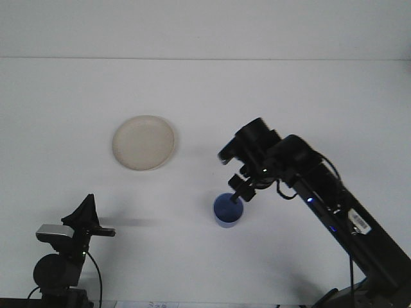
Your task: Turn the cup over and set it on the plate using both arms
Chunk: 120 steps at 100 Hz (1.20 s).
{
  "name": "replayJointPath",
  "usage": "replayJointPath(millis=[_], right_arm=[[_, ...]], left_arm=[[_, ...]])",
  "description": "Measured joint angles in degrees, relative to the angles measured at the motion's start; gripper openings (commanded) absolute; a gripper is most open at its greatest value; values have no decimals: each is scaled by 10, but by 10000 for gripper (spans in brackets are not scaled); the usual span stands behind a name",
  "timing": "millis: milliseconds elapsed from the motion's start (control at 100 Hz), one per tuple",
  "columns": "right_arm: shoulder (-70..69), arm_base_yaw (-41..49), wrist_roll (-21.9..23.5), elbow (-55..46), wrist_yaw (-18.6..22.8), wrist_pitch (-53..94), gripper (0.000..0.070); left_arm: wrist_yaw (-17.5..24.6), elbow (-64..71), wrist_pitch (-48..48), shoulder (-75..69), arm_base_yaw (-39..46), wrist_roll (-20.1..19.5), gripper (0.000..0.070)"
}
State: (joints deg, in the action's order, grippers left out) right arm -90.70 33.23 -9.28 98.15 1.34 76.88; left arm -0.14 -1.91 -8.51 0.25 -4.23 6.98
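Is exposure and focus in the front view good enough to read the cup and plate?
Front view: the white table is bright and nearly washed out, so the pale plate has weak contrast; the blue cup reads clearly; faint soft shadows only; the dark right pincer lacks detail; overall slightly soft.

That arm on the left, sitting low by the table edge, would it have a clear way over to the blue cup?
Probably yes. Only bare table lies between the left end effector and the blue cup. The right end effector hovers at the cup's far rim, so they might crowd each other.
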Motion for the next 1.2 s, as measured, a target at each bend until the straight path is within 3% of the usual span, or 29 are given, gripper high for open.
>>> replayJointPath(millis=[230,440,920,970,1090,1200], right_arm=[[77,-186,6,-6,1,-7,364],[217,-303,42,-99,1,-120,364],[544,-325,76,-473,1,-336,359],[565,-325,81,-497,1,-347,302],[595,-325,87,-519,1,-358,4],[605,-325,87,-519,1,-373,0]], left_arm=[[0,0,0,0,0,0,12],[0,0,0,0,0,0,12],[0,0,0,0,0,0,12],[0,0,0,0,0,0,12],[0,0,0,0,0,0,12],[0,0,0,0,0,-1,12]])
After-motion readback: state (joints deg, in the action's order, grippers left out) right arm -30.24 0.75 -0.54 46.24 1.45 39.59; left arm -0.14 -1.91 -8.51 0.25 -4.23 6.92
